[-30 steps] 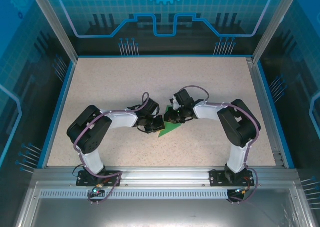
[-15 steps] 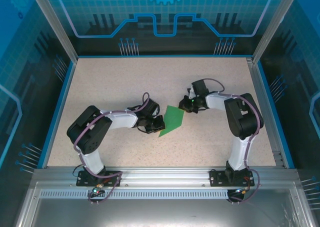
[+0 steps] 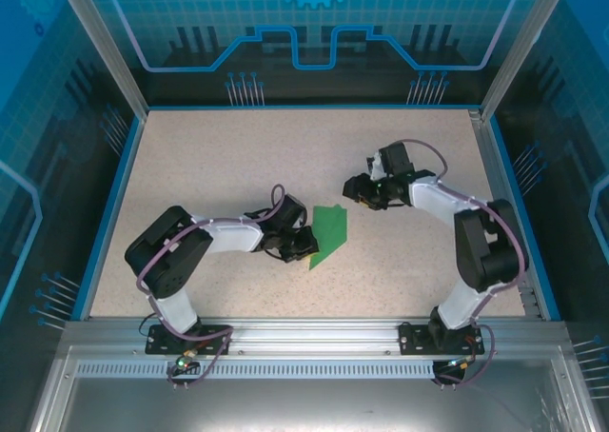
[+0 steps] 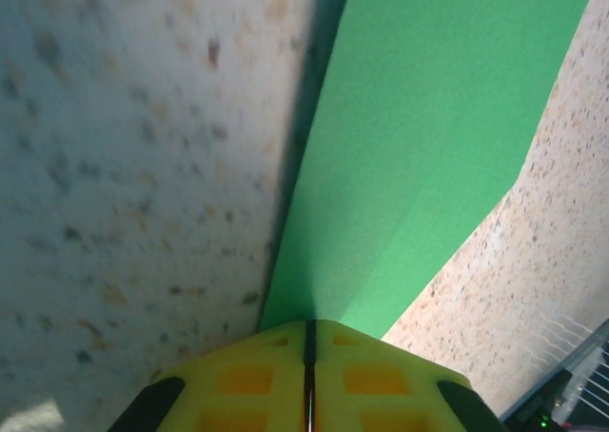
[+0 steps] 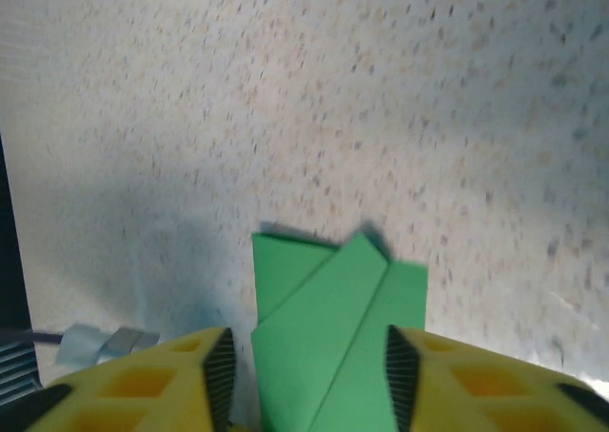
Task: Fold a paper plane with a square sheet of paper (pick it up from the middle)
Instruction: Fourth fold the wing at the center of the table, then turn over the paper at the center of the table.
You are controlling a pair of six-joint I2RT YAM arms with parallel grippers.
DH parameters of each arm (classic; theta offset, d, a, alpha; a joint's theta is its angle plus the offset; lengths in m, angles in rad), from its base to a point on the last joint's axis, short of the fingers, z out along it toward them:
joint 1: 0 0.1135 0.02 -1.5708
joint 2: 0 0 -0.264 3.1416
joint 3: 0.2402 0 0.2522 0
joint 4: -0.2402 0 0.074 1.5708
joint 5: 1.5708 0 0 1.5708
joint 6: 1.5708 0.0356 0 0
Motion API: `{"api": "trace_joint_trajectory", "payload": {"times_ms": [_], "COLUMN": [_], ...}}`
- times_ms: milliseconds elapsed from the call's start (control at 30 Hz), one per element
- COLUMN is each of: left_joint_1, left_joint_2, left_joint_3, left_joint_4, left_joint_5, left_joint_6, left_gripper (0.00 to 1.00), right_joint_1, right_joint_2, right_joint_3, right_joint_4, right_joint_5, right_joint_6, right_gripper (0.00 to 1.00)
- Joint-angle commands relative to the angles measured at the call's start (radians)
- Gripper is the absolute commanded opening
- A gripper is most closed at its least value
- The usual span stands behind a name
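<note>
Seen from my overhead camera, the partly folded green paper (image 3: 330, 230) lies near the middle of the speckled table (image 3: 238, 156), and its near end tapers to a point. My left gripper (image 3: 306, 245) meets the paper's left edge, with its arm stretched low across the tabletop. My right gripper (image 3: 355, 190) hangs just past the paper's far right corner, apart from it and pointing left.
</note>
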Motion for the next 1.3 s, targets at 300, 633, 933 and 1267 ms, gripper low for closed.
{"api": "trace_joint_trajectory", "payload": {"times_ms": [300, 633, 933, 1267], "left_joint_1": [0.013, 0.080, 0.084, 0.083], "left_joint_2": [-0.124, -0.041, 0.050, 0.131], "left_joint_3": [0.070, 0.183, 0.247, 0.269], "left_joint_4": [-0.221, -0.242, -0.258, -0.271], "left_joint_5": [-0.093, -0.033, -0.018, -0.006], "left_joint_6": [0.036, 0.123, 0.146, 0.166], "left_gripper": [0.17, 0.17, 0.17, 0.15], "right_joint_1": [0.148, 0.195, 0.206, 0.205], "right_joint_2": [-0.124, -0.036, 0.013, 0.027], "right_joint_3": [-0.205, -0.179, -0.173, -0.165], "right_joint_4": [-0.073, -0.021, 0.005, 0.069], "right_joint_5": [0.083, 0.083, 0.070, 0.054], "right_joint_6": [0.140, 0.199, 0.203, 0.239], "right_gripper": [0.73, 0.59, 0.54, 0.48]}}
